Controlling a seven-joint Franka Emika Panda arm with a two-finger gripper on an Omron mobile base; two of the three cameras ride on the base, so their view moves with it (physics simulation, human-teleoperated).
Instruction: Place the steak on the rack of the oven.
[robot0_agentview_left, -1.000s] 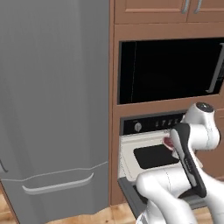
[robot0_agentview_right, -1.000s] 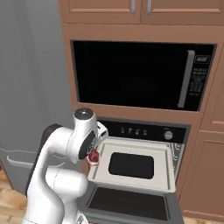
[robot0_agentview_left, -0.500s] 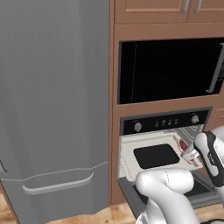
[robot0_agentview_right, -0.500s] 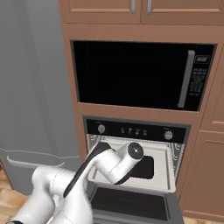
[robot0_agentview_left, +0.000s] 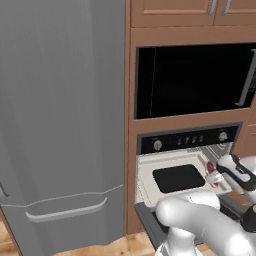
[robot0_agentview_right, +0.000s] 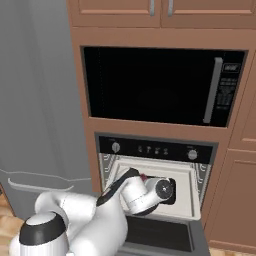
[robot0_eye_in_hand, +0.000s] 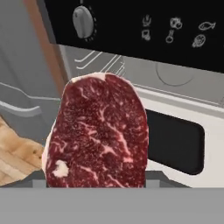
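The steak (robot0_eye_in_hand: 98, 133) stands upright in front of the hand camera, with its marbled red face to the lens and a pale fat edge along its top and left side. Its lower end goes down behind the grey band, where the finger tips are hidden, so I cannot tell how wide the jaws are; the meat hangs in the air over the rack (robot0_eye_in_hand: 210, 144) and seems held by the gripper (robot0_agentview_left: 214, 175). In the left base view a small red piece of the steak (robot0_agentview_left: 210, 167) shows at the gripper, just above the right rim of the rack (robot0_agentview_left: 150, 187). The rack is pulled out of the oven (robot0_agentview_left: 170, 144), and its black centre panel is bare. The oven door (robot0_agentview_right: 160, 235) lies open below the rack. In the right base view the arm reaches over the middle of the rack (robot0_agentview_right: 187, 200). Above the oven is the microwave (robot0_agentview_right: 160, 85), and to the left the fridge (robot0_agentview_left: 60, 125).
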